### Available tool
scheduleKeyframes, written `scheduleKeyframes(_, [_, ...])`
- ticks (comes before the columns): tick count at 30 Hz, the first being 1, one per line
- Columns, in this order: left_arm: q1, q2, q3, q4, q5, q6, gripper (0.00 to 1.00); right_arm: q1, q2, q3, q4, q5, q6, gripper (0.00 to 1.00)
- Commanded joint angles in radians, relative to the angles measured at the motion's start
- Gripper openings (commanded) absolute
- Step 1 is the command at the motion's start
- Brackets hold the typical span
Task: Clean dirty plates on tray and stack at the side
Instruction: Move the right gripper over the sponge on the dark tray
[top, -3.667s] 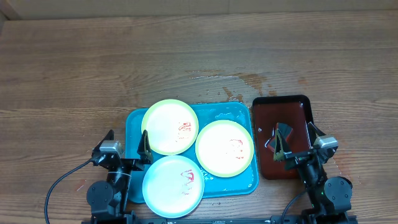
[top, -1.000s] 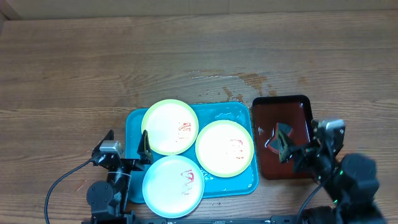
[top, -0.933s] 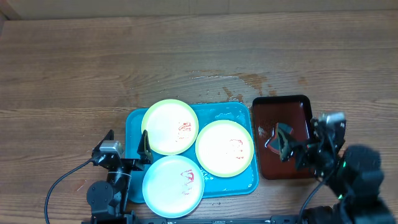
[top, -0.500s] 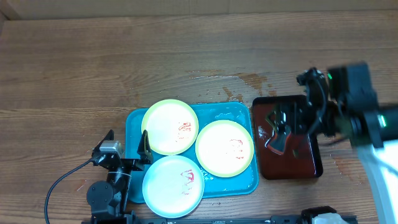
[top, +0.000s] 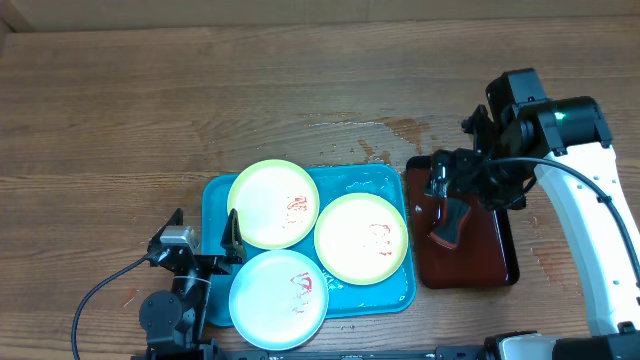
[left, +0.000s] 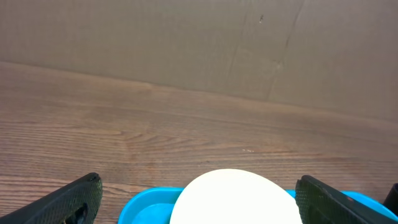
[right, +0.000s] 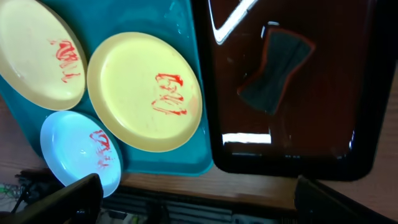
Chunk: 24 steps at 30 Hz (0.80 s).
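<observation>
**Smeared plates wait on the tray as both claws stand open.** Three round plastic plates, white-centred and streaked with red, fill a large turquoise-blue rectangular plastic tray (top: 365, 180) at the lower centre of the overhead frame, on a brown wooden table (top: 130, 100). One yellow-green-rimmed plate (top: 273, 203) sits at the tray's upper left. A second yellow-green-rimmed plate (top: 361, 238) lies to its right and slightly lower. A pale blue-rimmed plate (top: 279, 298) lies below them, jutting over the tray's bottom rim. The three lie edge to edge; whether they overlap cannot be told.

Just to the right stands a smaller, glossy dark red-brown plastic tray (top: 480, 262). A dark grey hourglass-shaped pad (right: 273, 70) lies flat inside it.

The right gripper (right: 198, 185) hangs above this tray on a black-and-white arm reaching in from the right edge of the frame. Its wrist view shows the two fingers at the bottom corners, spread wide with nothing between them and clear of the pad.

The left gripper (top: 205, 223) hovers well above the turquoise tray's left rim, in the lower left of the frame. Its jaws are likewise wide apart and empty, with a plate's pale rim just ahead in its wrist view.

A wet patch (top: 375, 128) glistens on the wood above the two trays.
</observation>
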Motion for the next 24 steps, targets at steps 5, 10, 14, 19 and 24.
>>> scheduleKeyframes(5, [-0.006,-0.01,-0.003,0.0,-0.006,-0.006,1.0,0.003,-0.017,0.028,-0.042,0.227,0.163,1.0])
scheduleKeyframes(10, [-0.006,-0.01,-0.003,0.007,0.047,-0.021,0.99,0.004,-0.017,0.028,-0.023,0.254,0.162,1.0])
scheduleKeyframes(14, [-0.006,-0.01,-0.003,0.01,0.097,-0.021,1.0,0.003,-0.017,0.028,-0.011,0.254,0.162,1.0])
scheduleKeyframes(19, [-0.006,0.009,0.027,-0.019,0.099,-0.047,1.0,0.004,-0.017,0.028,-0.001,0.254,0.162,1.0])
scheduleKeyframes(24, [-0.006,0.135,0.131,-0.065,0.092,-0.047,1.0,0.004,-0.017,0.028,0.011,0.254,0.162,1.0])
